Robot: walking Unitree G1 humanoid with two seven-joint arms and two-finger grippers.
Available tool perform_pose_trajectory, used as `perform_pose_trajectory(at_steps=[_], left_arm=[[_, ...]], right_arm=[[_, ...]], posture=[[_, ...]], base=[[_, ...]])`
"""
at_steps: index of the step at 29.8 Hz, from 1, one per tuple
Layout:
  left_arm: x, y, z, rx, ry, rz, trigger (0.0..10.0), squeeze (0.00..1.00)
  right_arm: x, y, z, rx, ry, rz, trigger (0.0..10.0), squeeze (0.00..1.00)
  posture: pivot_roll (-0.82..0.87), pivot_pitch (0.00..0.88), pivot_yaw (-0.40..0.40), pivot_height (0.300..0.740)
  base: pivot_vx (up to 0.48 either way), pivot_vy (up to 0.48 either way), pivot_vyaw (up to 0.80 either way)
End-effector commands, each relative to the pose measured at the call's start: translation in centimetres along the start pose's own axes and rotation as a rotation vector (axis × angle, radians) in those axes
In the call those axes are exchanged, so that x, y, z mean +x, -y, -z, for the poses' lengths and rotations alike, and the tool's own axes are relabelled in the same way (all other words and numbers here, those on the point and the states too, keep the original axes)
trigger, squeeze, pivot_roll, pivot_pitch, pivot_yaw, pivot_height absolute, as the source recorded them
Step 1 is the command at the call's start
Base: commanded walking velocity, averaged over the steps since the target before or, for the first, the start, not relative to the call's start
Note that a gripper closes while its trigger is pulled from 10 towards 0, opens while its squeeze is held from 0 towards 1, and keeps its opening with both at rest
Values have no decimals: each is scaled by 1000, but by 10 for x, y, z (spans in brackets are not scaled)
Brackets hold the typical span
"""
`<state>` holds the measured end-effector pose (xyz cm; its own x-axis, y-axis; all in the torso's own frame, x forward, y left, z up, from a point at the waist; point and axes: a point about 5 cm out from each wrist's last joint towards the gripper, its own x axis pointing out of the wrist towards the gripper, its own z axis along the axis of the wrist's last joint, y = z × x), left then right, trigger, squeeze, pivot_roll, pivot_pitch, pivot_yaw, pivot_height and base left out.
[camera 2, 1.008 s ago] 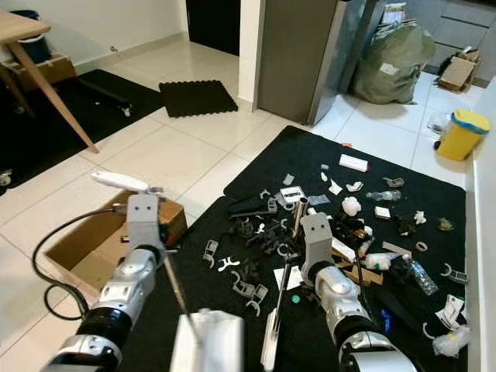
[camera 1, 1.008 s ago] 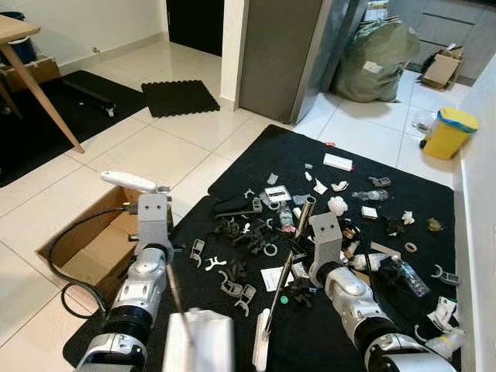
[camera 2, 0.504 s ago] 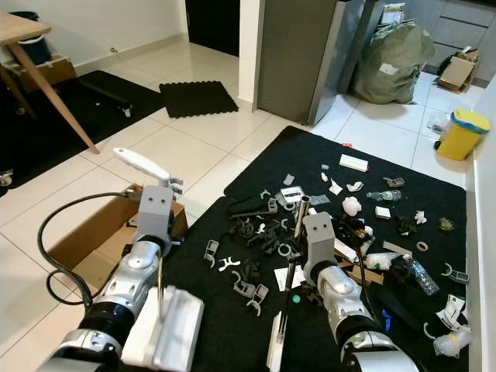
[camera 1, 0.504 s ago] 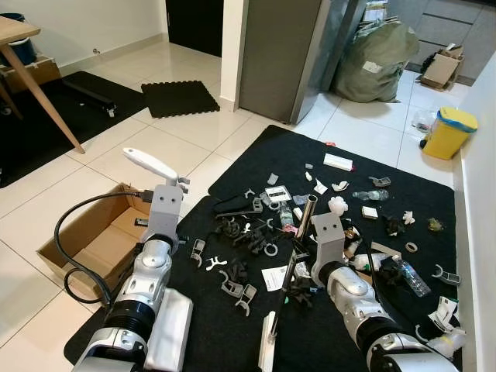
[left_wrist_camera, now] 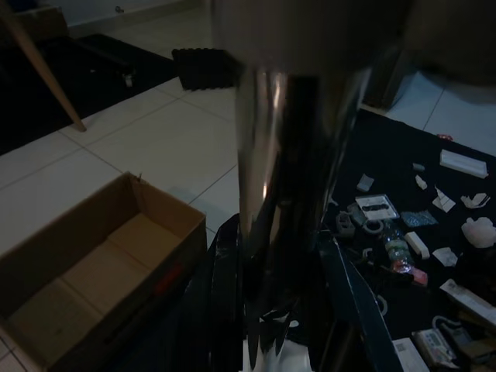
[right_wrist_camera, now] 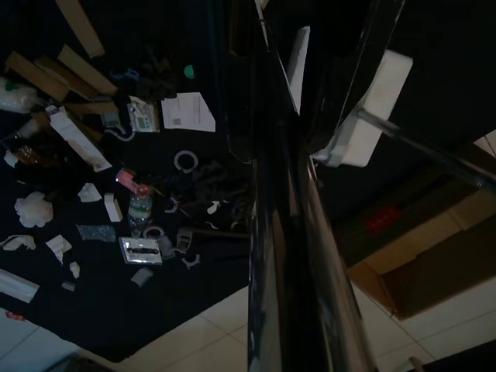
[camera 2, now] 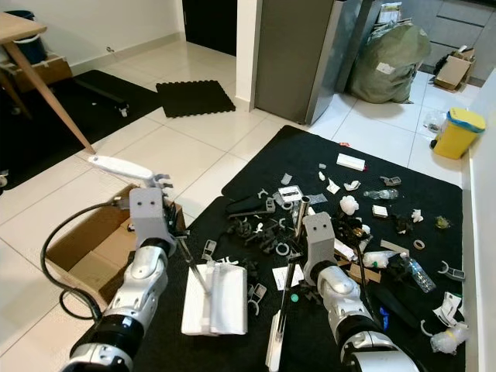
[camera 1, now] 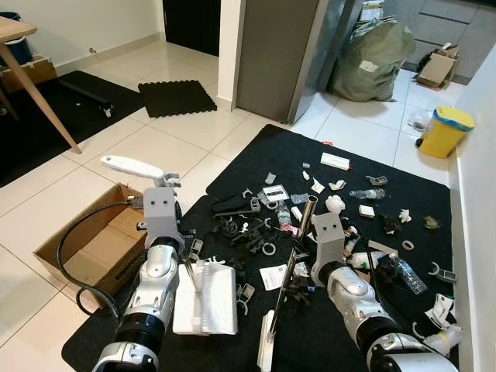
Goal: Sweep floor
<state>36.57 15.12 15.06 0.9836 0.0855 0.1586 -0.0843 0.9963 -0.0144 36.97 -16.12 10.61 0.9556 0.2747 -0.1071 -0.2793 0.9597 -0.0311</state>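
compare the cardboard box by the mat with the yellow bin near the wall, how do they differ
The cardboard box is brown, low, wide and open-topped; the yellow bin is bright yellow, taller than wide, with a lid on top. The cardboard box sits on white tile touching the black mat; the yellow bin stands apart from it. Both stand upright on the tile floor.

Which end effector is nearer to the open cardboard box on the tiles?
Left. The left end effector sits right beside the cardboard box at the mat's edge; the right end effector is over the litter, farther across the black mat.
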Motion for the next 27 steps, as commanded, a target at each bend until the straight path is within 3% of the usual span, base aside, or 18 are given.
perform_pose_trajectory(at_steps=[1,6,14,22,27], left_arm=[[-5,1,4,14,17,11,10000,0],[-15,-6,13,73,49,12,10000,0],[-25,-8,19,54,89,34,10000,0],[-30,-11,30,82,49,39,10000,0],[-34,-24,39,115,13,-16,10000,0]], right_arm=[[-3,4,1,5,12,17,10000,0],[-3,4,2,8,12,19,10000,0],[-3,3,3,10,10,19,10000,0],[-4,3,4,9,8,19,10000,0],[-5,3,8,-5,-9,13,10000,0]], posture=[[68,197,-29,740],[67,201,-30,740],[69,204,-31,740],[69,206,-30,740],[78,227,-31,740]], base=[[0,0,0],[0,0,0],[0,0,0],[0,0,0],[0,0,0]])
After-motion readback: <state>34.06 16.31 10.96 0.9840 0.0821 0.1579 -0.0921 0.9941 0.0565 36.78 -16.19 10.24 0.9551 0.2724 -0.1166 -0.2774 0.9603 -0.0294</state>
